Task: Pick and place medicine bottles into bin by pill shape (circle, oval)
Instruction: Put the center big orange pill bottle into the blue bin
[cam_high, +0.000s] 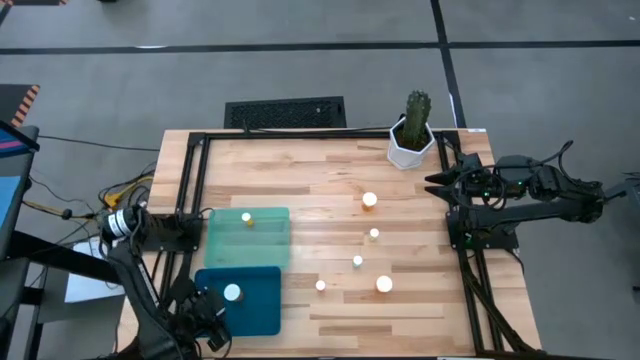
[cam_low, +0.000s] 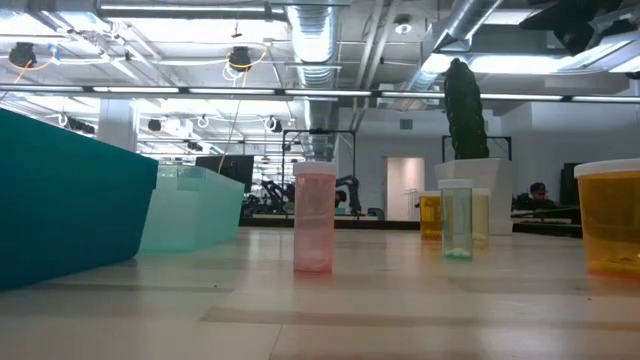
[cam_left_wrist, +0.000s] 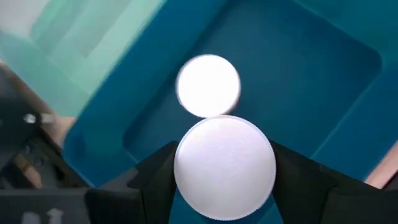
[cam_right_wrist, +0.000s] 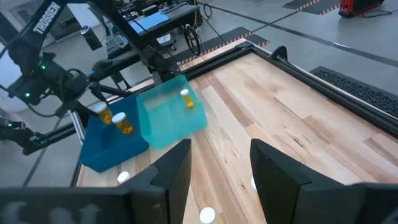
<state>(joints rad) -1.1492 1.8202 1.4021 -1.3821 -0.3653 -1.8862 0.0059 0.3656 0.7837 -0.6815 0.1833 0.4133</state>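
Left gripper (cam_left_wrist: 224, 186) sits over the dark teal plastic bin (cam_high: 262, 300) at 7 o'clock on the light wooden slatted table (cam_high: 330, 170), fingers closed on a white-capped amber medicine bottle (cam_left_wrist: 225, 167). Right wrist view shows this held bottle (cam_right_wrist: 103, 114) above the bin.

A second white-capped bottle (cam_high: 232, 293) stands upright inside the teal bin, just beside the held one; cap (cam_left_wrist: 208, 85) visible below the gripper.

Pale translucent green bin (cam_high: 250, 240) adjoins the teal bin on its 12 o'clock side. One bottle (cam_high: 247, 218) stands in it, near the far wall.

Five bottles stand loose on the table, all upright, apart from each other: one (cam_high: 369, 200) toward 1 o'clock of centre, one (cam_high: 374, 234) near centre, one (cam_high: 357, 262) just below it, one (cam_high: 321, 286) at 6 o'clock, a wider one (cam_high: 384, 284) at 5 o'clock.

Right gripper (cam_right_wrist: 221, 168) waits at 3 o'clock by the table edge, fingers parted, empty.

White faceted pot with green cactus (cam_high: 412, 135) at 1 o'clock, at the far edge.
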